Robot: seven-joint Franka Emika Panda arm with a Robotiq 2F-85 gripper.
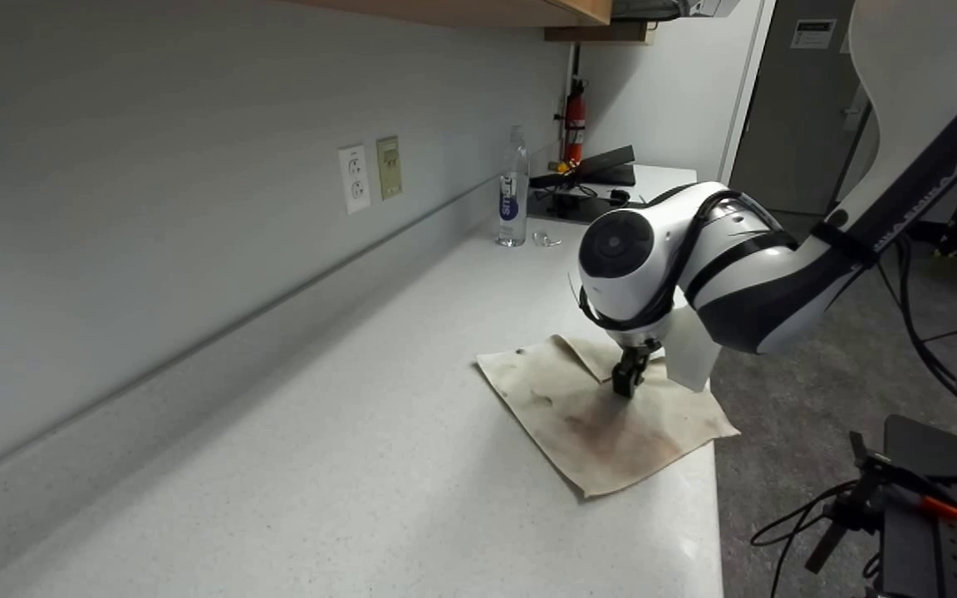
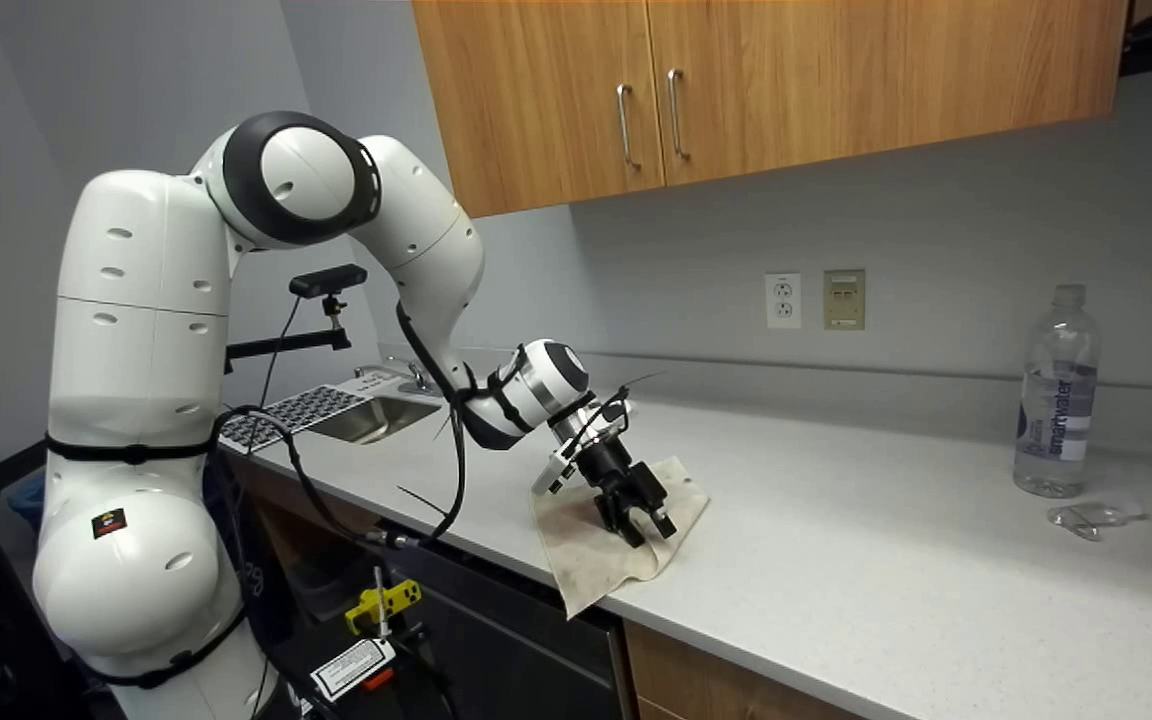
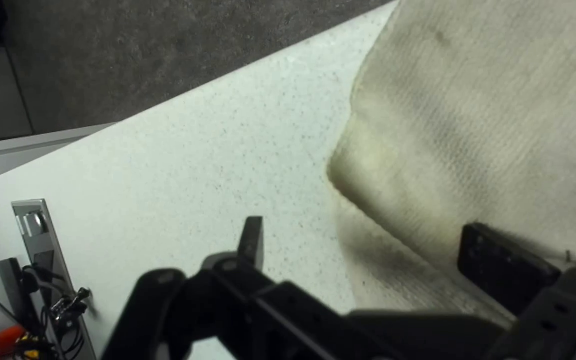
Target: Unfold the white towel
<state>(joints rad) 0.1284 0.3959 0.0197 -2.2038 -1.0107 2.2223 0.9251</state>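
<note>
So I'm standing here watching the Panda arm (image 2: 421, 235) bent over the bench (image 1: 321, 465), and the white towel (image 1: 599, 432) (more beige tbh, with a big brownish stain) is lying right under it. It's mostly spread out, with an overlapping fold on one side and a corner poking past the bench's front edge. The fingers (image 3: 505, 267) are spread wide with nothing in their grip, angled down, one of them over the cloth by that fold; can't tell if it's actually touching. There's a Smartwater bottle (image 2: 1056, 400) upright near the wall (image 1: 154, 208), well apart from the towel, and a sink (image 2: 373, 420) off the opposite way.
</note>
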